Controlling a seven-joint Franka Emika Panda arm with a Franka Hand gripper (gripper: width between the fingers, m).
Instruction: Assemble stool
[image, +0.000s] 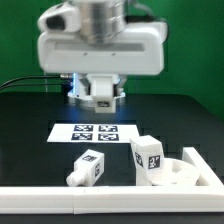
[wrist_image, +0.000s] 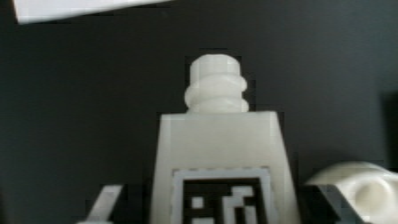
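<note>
**Exterior view, front to back.** Nearest you, a white rail (image: 60, 200) runs along the table edge. Behind it, one loose leg (image: 88, 168) lies on its side on the black table (image: 30, 150). Toward the exterior view's right, a second leg (image: 148, 155) stands upright against the round seat (image: 192, 172); you cannot tell whether it is threaded in. Farther back lies the marker board (image: 92, 131), and beyond it hangs the gripper (image: 100, 97).

**Handling.** Judge the stool parts to be light, rigid plastic with smooth, somewhat slippery faces that should neither flex nor crush. Take a leg across its flat flanks, well clear of the ribbed screw tip (wrist_image: 221, 85), which needs to be free to enter the seat.

**Pincer.** The jaws are about half open and clamp a third leg (wrist_image: 222, 160) by its sides. In the wrist view this leg fills the centre, tip pointing away from the camera, with the seat's rim showing at one corner. The held leg clears the table.
</note>
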